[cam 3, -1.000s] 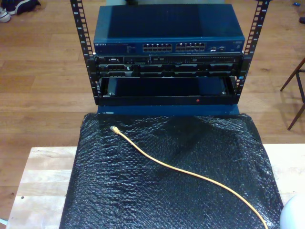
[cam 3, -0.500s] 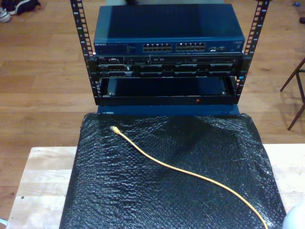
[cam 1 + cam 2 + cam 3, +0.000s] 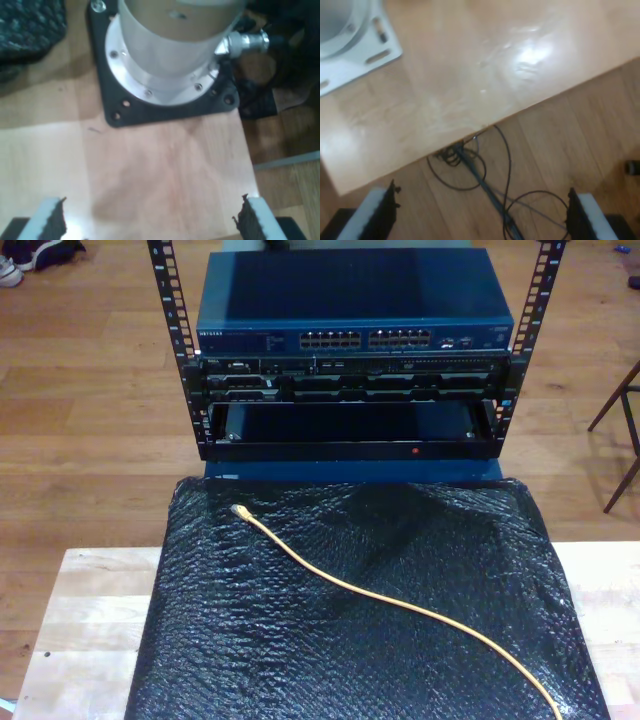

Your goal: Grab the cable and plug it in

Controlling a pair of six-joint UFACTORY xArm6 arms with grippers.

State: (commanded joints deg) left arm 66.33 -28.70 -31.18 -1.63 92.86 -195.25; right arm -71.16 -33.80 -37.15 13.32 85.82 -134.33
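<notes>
yellow-orange cable (image 3: 400,608) lies loose on the black bubble wrap (image 3: 250,660), plug end toward the rack (image 3: 350,350) | pale shape by the wrap's near corner has left the exterior view | my first gripper (image 3: 150,222) and second gripper (image 3: 482,212) spread wide, empty | grab not begun

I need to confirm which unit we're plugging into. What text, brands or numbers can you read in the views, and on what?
"NETGEAR", as best I can read it: small pale lettering on the front of the blue switch, toward the exterior view's left.
Smaller print beside it and by the switch's ports: too small and blurred to read.
Panels of the black rack unit below: markings unreadable.
Wrist views: no text.
</notes>
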